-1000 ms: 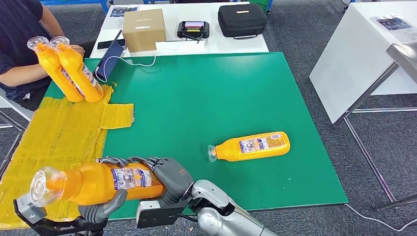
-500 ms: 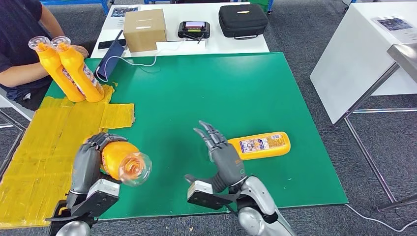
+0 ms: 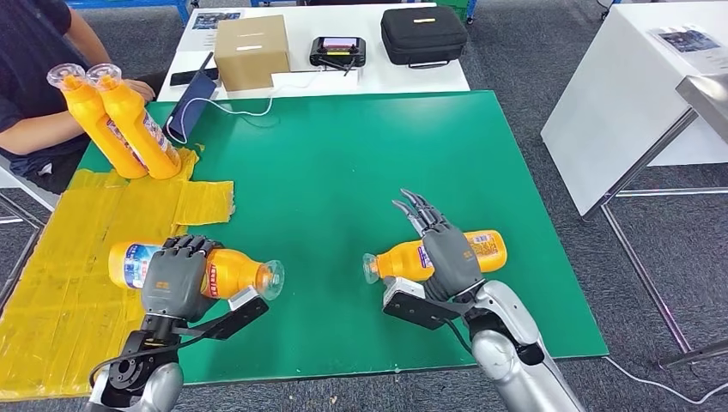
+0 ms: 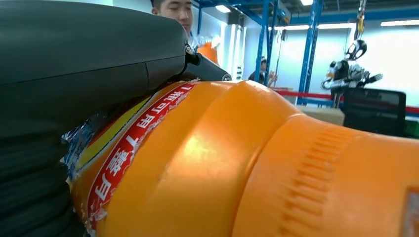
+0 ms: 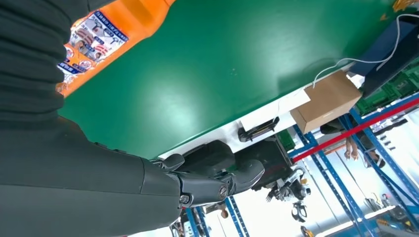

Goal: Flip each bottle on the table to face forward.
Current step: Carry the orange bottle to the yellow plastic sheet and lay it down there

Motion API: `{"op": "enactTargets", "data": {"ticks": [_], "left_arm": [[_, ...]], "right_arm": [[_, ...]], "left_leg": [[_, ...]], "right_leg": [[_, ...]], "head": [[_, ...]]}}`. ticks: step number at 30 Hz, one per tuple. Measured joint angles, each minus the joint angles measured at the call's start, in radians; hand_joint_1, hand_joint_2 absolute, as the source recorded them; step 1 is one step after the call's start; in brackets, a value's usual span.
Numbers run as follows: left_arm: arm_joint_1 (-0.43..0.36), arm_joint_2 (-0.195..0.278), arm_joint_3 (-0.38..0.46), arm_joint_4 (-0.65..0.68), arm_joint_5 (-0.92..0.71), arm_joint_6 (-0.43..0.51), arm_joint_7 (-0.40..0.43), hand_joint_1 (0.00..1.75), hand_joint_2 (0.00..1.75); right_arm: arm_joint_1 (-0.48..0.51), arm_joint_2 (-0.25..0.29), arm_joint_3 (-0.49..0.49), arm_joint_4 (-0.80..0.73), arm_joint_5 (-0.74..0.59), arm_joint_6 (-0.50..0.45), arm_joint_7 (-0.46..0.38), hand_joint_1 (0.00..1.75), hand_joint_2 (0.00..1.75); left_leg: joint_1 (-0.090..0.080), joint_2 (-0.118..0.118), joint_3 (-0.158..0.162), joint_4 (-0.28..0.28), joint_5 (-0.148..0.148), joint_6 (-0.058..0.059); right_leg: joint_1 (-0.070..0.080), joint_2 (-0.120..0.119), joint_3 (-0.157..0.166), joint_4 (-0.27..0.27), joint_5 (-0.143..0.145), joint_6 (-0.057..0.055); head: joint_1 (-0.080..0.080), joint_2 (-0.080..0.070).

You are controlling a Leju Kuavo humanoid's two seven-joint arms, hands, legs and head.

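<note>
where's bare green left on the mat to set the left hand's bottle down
The widest bare green runs across the mat's middle, between the bottle in the left hand and the lying bottle under the right hand, up to the far edge. The yellow taped patch is bare too. The far left corner is crowded by a person's two bottles.

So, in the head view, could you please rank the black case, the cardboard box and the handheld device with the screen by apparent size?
1. black case
2. cardboard box, close behind the case, so that order is unsure
3. handheld device, clearly smallest

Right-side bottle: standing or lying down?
Lying down: the bottle rests lengthwise on the green mat, under the open right robot hand.
</note>
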Motion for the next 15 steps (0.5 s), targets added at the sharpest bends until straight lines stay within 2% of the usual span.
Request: {"op": "enactTargets", "data": {"ticks": [3, 5, 7, 9, 15], "left_arm": [[-0.021, 0.014, 0.003, 0.067, -0.045, -0.039, 0.048, 1.75, 1.75], [-0.042, 0.025, 0.011, 0.147, -0.058, -0.050, 0.068, 0.87, 1.75], [-0.068, 0.038, 0.025, 0.242, -0.051, -0.052, 0.067, 0.00, 0.87], [-0.104, 0.054, 0.036, 0.344, -0.045, -0.055, 0.057, 0.00, 0.00], [-0.213, 0.098, 0.053, 0.569, -0.009, -0.062, 0.022, 0.00, 0.00]], "right_arm": [[-0.014, -0.007, 0.001, 0.003, -0.023, 0.023, 0.011, 0.00, 1.75], [-0.031, -0.008, 0.004, 0.010, -0.041, 0.039, 0.016, 0.00, 1.75], [-0.052, -0.009, 0.009, 0.021, -0.048, 0.049, 0.024, 0.00, 1.75], [-0.075, -0.011, 0.018, 0.040, -0.052, 0.057, 0.037, 0.00, 1.75], [-0.156, -0.034, 0.052, 0.123, -0.053, 0.098, 0.084, 0.00, 1.75]], "left_leg": [[0.000, 0.000, 0.000, 0.000, 0.000, 0.000], [0.000, 0.000, 0.000, 0.000, 0.000, 0.000], [0.000, 0.000, 0.000, 0.000, 0.000, 0.000], [0.000, -0.001, 0.001, 0.000, 0.001, 0.000], [0.000, -0.005, 0.008, -0.001, 0.002, 0.001]], "right_leg": [[0.000, 0.000, 0.000, 0.000, 0.000, 0.000], [0.000, 0.000, 0.000, 0.000, 0.000, 0.000], [0.000, 0.000, 0.000, 0.000, 0.000, 0.000], [0.000, -0.001, 0.001, 0.000, 0.000, 0.000], [-0.001, -0.005, 0.010, 0.000, -0.001, -0.001]], "head": [[0.000, 0.000], [0.000, 0.000], [0.000, 0.000], [0.000, 0.000], [0.000, 0.000]]}}
